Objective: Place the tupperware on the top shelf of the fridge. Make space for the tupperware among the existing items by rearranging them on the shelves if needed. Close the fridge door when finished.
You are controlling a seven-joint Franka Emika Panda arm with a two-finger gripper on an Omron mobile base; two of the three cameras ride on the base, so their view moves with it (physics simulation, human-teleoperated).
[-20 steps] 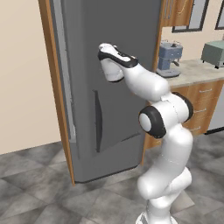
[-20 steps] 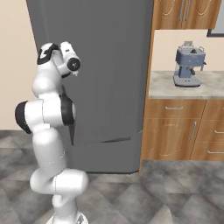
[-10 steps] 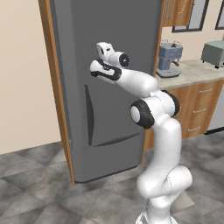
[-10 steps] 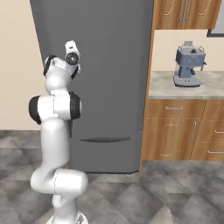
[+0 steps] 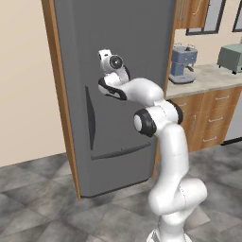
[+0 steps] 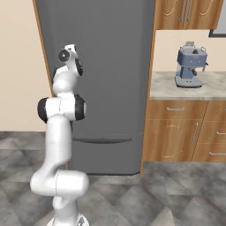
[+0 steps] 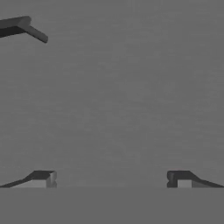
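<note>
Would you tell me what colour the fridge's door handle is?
The door handle is dark grey, darker than the fridge door; the left base view shows it best.

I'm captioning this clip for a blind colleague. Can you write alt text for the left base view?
A white robot arm reaches up toward the closed grey door of the fridge, its gripper close to the door, just right of the dark vertical handle. To the right, a blue-grey coffee machine stands on a pale counter above wooden drawers.
</note>
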